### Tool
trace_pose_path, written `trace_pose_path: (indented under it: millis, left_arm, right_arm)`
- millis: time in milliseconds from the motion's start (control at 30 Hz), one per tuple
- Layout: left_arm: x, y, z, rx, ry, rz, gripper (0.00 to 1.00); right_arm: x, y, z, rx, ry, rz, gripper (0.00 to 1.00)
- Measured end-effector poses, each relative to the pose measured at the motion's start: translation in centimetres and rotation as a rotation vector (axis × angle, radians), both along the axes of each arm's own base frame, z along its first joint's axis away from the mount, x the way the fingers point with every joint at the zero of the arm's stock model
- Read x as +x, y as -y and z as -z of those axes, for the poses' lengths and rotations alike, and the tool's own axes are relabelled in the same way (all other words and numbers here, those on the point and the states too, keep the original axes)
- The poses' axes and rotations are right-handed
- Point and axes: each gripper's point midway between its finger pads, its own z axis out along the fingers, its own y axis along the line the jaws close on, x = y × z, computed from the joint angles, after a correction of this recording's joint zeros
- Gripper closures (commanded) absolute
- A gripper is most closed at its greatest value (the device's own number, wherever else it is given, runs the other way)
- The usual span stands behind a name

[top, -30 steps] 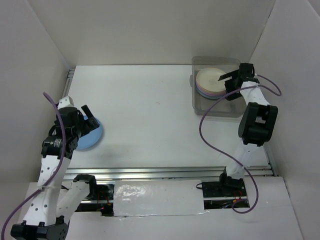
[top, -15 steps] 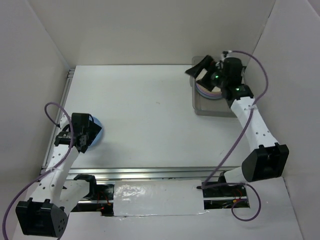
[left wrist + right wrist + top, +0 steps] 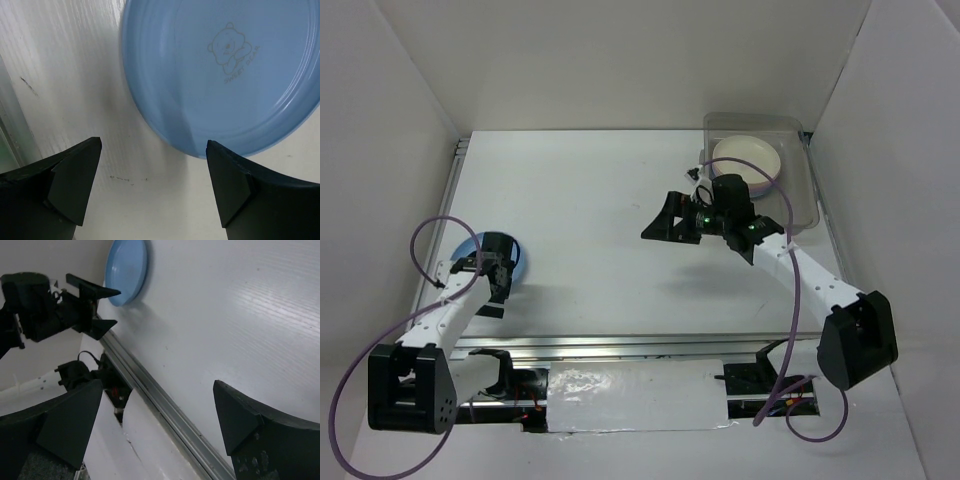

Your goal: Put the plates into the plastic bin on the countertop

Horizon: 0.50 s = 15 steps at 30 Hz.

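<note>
There the left fingers (image 3: 70,185) sit spread around the blue plate's (image 3: 225,75) rim, near-left on the bench (image 3: 600,200) (bear logo up). The right fingers (image 3: 240,425) are apart above mid-bench, and a cream plate (image 3: 750,153) tops the bin (image 3: 802,195).

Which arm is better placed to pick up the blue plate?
Left. The left gripper hangs open at the edge of the blue plate; the right gripper is over mid-table, far from it.
</note>
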Motion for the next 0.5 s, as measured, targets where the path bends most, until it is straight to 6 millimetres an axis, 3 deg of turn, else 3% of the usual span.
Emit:
trace_pose_path:
  millis: [233, 333, 433, 467, 500]
  left_arm:
    - [0.6, -0.9, 1.4, 0.027, -0.010, -0.094, 0.01]
    - [0.5, -0.8, 3.0, 0.027, -0.068, -0.103, 0.12]
    - [0.7, -0.9, 3.4, 0.031, -0.083, -0.105, 0.60]
    - [1.0, -0.9, 3.4, 0.027, -0.068, -0.111, 0.92]
    - [1.6, -0.9, 3.3, 0.027, -0.038, -0.123, 1.00]
  right_arm:
    - [-1.8, -1.2, -1.5, 0.055, 0.059, -0.087, 0.00]
    - [-2.1, -1.3, -1.9, 0.063, 0.070, -0.096, 0.00]
    - [-2.3, -1.2, -2.6, 0.070, 0.091, -0.095, 0.00]
    - [-2.4, -1.1, -2.9, 0.071, 0.102, -0.090, 0.00]
    - [-2.4, -1.0, -3.1, 0.072, 0.110, -0.084, 0.00]
